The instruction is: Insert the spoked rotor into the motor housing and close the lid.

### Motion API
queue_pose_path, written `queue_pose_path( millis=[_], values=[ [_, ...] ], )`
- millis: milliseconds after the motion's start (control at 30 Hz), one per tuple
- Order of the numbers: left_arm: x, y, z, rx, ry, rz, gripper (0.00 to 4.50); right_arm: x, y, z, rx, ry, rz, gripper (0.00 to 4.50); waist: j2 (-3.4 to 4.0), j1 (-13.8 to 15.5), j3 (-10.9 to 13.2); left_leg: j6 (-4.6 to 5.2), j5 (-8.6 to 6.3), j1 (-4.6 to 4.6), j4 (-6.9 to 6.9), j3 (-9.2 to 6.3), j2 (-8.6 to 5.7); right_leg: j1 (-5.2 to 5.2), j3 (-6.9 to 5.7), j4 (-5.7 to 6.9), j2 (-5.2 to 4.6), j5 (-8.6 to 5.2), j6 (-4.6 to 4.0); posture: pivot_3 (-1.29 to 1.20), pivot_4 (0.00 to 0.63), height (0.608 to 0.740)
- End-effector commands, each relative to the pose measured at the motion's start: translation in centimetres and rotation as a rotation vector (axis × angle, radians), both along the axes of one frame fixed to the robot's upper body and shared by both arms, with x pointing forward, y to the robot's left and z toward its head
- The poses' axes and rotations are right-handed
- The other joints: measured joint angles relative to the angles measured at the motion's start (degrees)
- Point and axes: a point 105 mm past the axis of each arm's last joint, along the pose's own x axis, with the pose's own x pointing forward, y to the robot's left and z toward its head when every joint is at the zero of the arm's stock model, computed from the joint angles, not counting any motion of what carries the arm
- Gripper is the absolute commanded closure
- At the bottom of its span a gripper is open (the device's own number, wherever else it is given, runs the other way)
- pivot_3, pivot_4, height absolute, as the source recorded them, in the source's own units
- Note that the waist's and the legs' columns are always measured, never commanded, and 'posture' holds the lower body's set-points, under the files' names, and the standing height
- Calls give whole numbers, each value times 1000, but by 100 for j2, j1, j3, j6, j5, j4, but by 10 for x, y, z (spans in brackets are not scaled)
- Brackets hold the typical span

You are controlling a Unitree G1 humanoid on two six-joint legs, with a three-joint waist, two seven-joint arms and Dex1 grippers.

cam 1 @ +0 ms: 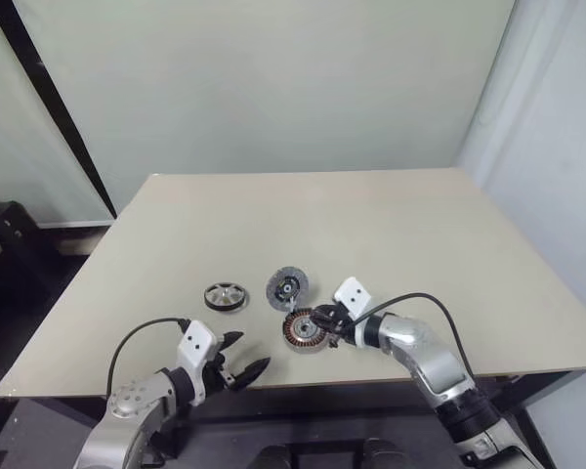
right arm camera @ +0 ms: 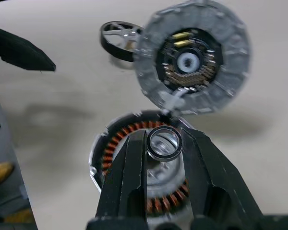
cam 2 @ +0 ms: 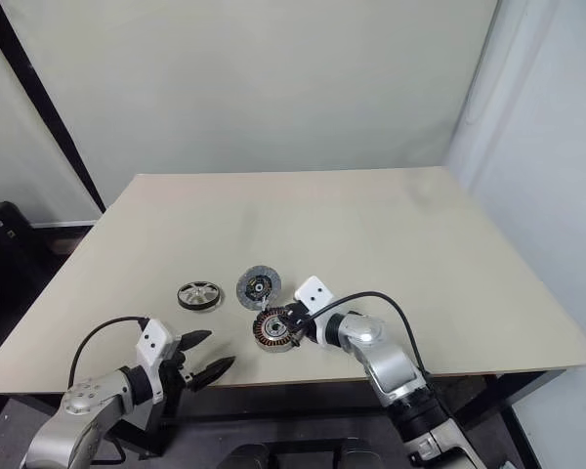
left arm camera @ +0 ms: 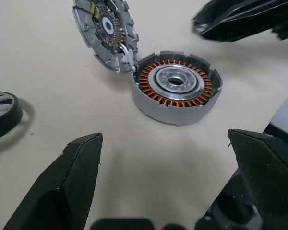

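The motor housing (cam 1: 299,330) lies flat near the table's front edge, its coppery windings (left arm camera: 182,102) facing up. The lid (cam 1: 287,288) stands tilted at its far side, joined to it by a thin wire, with the speckled face (right arm camera: 192,60) turned toward me. Further left the spoked rotor (cam 1: 225,296) rests on the table by itself. My right gripper (cam 1: 322,318) hovers over the housing's right side, shut on a small thin metal ring (right arm camera: 164,143). Down at the front left, my left gripper (cam 1: 246,354) is open and holds nothing, its fingers aimed at the housing.
The beige table (cam 1: 391,225) stretches far back and to the right beyond the parts. Its front edge (cam 1: 303,383) runs just below both grippers. A dark object (cam 1: 0,244) sits on the floor off the table's left side.
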Motion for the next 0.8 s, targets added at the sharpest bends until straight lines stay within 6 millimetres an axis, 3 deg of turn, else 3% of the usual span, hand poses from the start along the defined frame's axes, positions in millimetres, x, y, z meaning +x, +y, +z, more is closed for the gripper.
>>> queue_pose_path(
  millis=[33,800],
  values=[
    [3,-4,15,5,-71,-22,0,4,11,8,-5,-34,23,3760,0,1,0,0,0,0,-1,-1,0,0,0,1,1,0,0,0,0,740],
    [5,-9,15,19,-79,-35,0,7,17,-14,-27,25,-20,3760,0,-1,-1,0,0,2,-5,3,7,0,5,8,13,3,-3,0,0,740]
  ],
)
